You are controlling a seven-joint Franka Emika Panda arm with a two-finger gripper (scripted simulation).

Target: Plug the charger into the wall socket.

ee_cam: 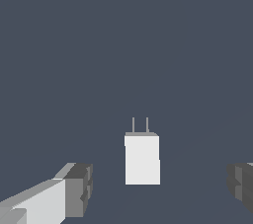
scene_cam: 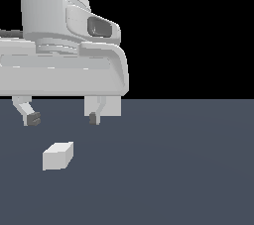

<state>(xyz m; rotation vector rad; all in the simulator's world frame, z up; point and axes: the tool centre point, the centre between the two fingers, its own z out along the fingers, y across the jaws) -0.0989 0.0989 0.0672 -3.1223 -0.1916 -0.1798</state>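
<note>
The charger [scene_cam: 58, 155] is a small plain white block lying on the dark grey floor at the exterior view's left. In the wrist view the charger [ee_cam: 142, 159] shows two thin grey prongs sticking out of one end. My gripper [scene_cam: 62, 118] hangs a short way above the charger, open, with its two dark-tipped fingers [scene_cam: 32, 118] spread wide and nothing between them. In the wrist view the gripper [ee_cam: 160, 188] has one fingertip on each side of the charger, both well apart from it. The wall socket is partly in view, a pale plate behind the gripper's right finger in the exterior view.
The flat dark grey floor [scene_cam: 178, 169] stretches across both views. The arm's large white wrist housing [scene_cam: 64, 45] fills the upper left of the exterior view.
</note>
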